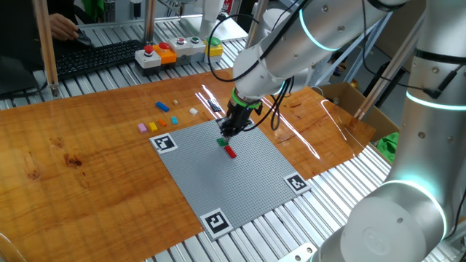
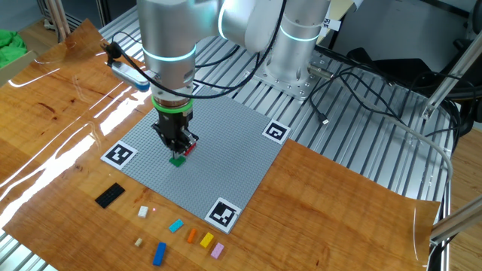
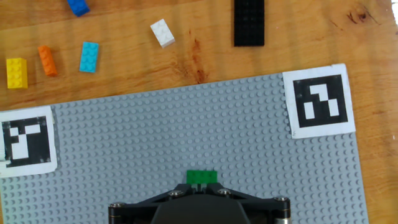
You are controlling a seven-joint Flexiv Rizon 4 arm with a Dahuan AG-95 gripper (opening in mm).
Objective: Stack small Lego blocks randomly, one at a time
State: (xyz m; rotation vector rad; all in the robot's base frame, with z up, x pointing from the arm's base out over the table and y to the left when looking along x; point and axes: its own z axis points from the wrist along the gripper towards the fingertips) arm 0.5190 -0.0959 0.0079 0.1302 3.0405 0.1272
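Observation:
My gripper (image 1: 227,133) stands low over the far part of the grey baseplate (image 1: 240,182). In the hand view its fingers meet with only a thin slit, and a green block (image 3: 202,177) pokes out just beyond the tips on the plate. The green block (image 1: 222,142) sits next to a red block (image 1: 231,152); both also show in the other fixed view, green (image 2: 178,159) and red (image 2: 188,147), under the gripper (image 2: 178,147). Loose blocks lie on the wood: blue (image 3: 78,6), orange (image 3: 48,60), cyan (image 3: 89,56), yellow (image 3: 17,72), white (image 3: 163,32), pink (image 2: 218,250).
A long black studded plate (image 3: 249,22) lies on the wood beyond the baseplate. Black-and-white marker tags (image 3: 319,101) sit at the baseplate corners. A button box (image 1: 156,54) and a keyboard (image 1: 95,57) are at the far edge. A cardboard box (image 1: 349,98) stands at the right.

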